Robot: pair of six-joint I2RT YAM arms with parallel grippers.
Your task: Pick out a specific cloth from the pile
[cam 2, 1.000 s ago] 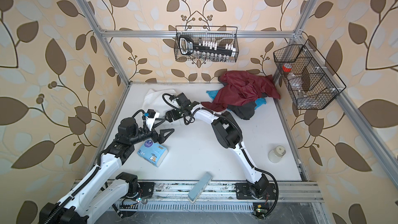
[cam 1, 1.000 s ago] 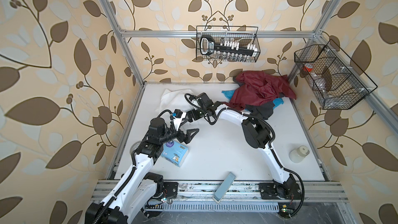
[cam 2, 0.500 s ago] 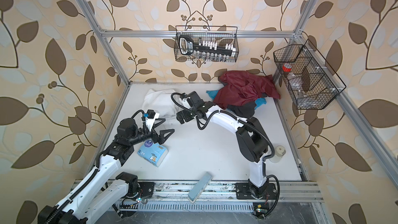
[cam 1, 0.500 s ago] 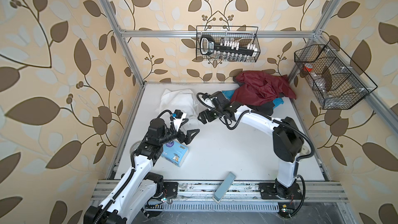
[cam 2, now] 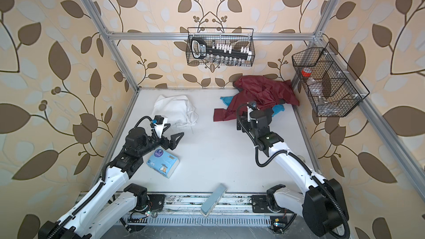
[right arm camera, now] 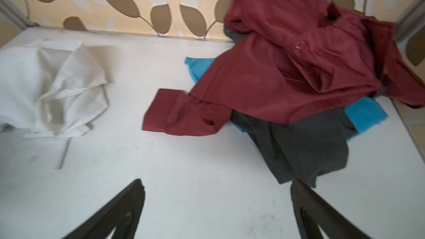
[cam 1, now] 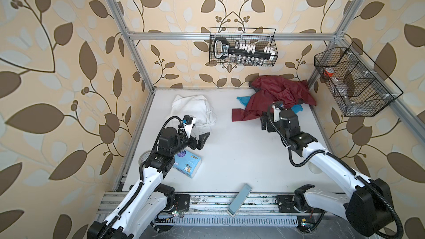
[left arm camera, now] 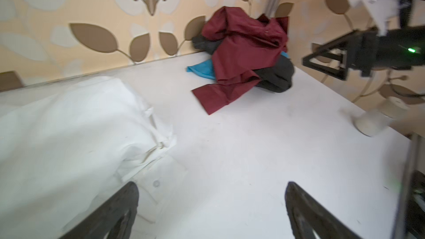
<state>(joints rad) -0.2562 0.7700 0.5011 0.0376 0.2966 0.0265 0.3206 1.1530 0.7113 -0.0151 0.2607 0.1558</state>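
Note:
The white cloth (cam 1: 193, 109) (cam 2: 174, 109) lies crumpled alone at the back left of the table, apart from the pile. The pile (cam 1: 276, 95) (cam 2: 259, 93) sits in the back right corner: a maroon shirt (right arm camera: 299, 54) on top, a turquoise cloth (right arm camera: 197, 67) and a dark grey garment (right arm camera: 299, 145) under it. My left gripper (cam 1: 200, 132) (left arm camera: 211, 186) is open and empty just in front of the cloth (left arm camera: 57, 134). My right gripper (cam 1: 266, 120) (right arm camera: 217, 182) is open and empty, low at the pile's near edge by the grey garment.
A blue tissue pack (cam 1: 187, 164) lies under my left arm. A pale blue flat bar (cam 1: 239, 198) rests on the front rail. A small white cup (left arm camera: 370, 123) stands near the right edge. Wire baskets hang on the back wall (cam 1: 242, 47) and the right wall (cam 1: 354, 81).
My right arm has swung from beside the white cloth across to the right and now faces the pile. The left arm and the cloth have stayed put.

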